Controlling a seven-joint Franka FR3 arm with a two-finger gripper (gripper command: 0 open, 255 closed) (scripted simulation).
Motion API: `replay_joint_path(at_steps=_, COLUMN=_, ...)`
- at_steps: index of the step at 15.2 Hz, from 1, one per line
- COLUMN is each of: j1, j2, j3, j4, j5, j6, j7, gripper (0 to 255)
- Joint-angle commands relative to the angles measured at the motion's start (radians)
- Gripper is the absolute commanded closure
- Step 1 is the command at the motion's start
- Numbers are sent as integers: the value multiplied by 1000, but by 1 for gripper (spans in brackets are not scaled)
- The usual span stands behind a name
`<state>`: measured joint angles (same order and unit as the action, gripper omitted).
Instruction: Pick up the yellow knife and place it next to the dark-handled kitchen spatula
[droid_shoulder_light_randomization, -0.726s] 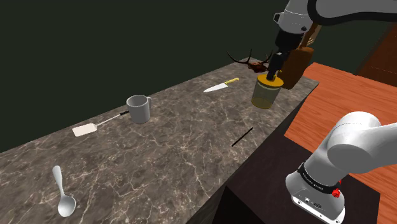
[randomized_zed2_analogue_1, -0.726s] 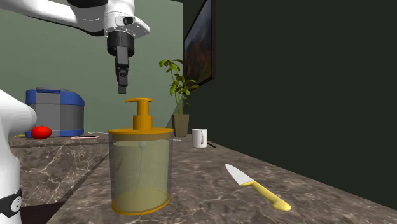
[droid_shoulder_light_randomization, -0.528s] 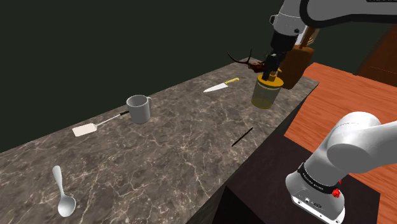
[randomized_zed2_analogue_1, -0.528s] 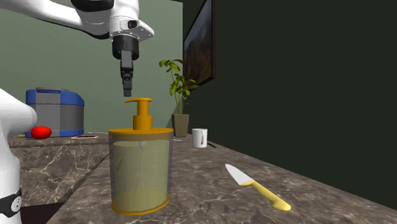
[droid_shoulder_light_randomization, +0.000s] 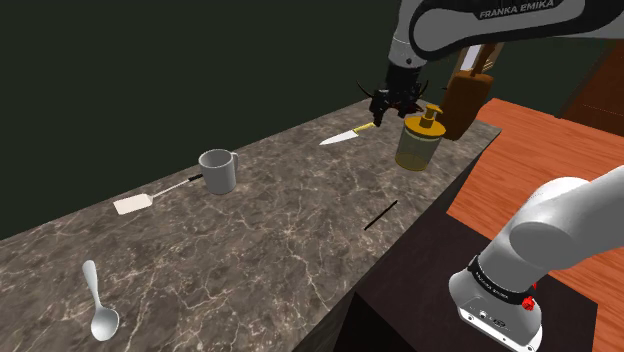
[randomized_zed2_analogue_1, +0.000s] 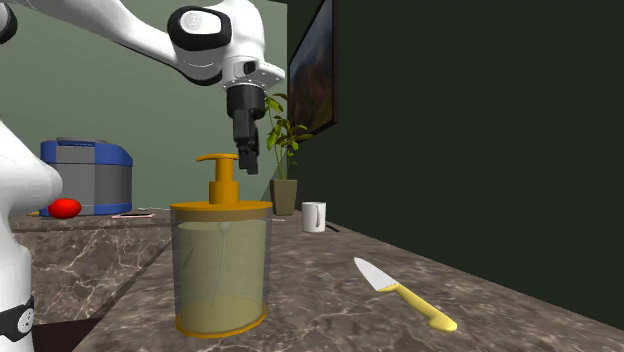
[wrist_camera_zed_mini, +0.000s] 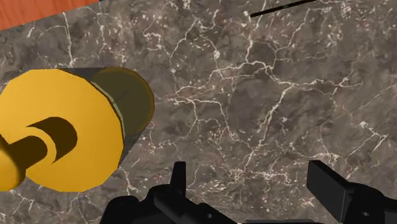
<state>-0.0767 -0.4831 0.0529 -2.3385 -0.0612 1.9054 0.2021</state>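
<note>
End effector (droid_shoulder_light_randomization: 384, 104) hangs wide open over the marbled counter (droid_shoulder_light_randomization: 300, 220), nothing in it, with the soap dispenser (droid_shoulder_light_randomization: 418, 140) right beside it. The yellow-handled knife (droid_shoulder_light_randomization: 347, 134) lies flat just below it on the other side. The dark-handled spatula (droid_shoulder_light_randomization: 150, 197) is way further off past that.

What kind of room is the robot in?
Probably a kitchen: a marbled counter carries a knife, a mug, a spoon and a spatula.

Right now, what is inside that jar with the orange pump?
The dispenser has a see-through wall showing a yellowish tint; I cannot tell how full it is. From above, its orange lid covers the inside.
</note>
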Motion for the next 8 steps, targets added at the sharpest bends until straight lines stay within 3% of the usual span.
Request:
replay_joint_path(at_steps=1, j1=-22, j2=81, j3=7, j4=40, j5=2, j6=42, j7=74, gripper=0)
replay_joint_path(at_steps=8, j1=-83, j2=346, j3=10, j4=196, j5=-5, j6=150, j7=311, gripper=0)
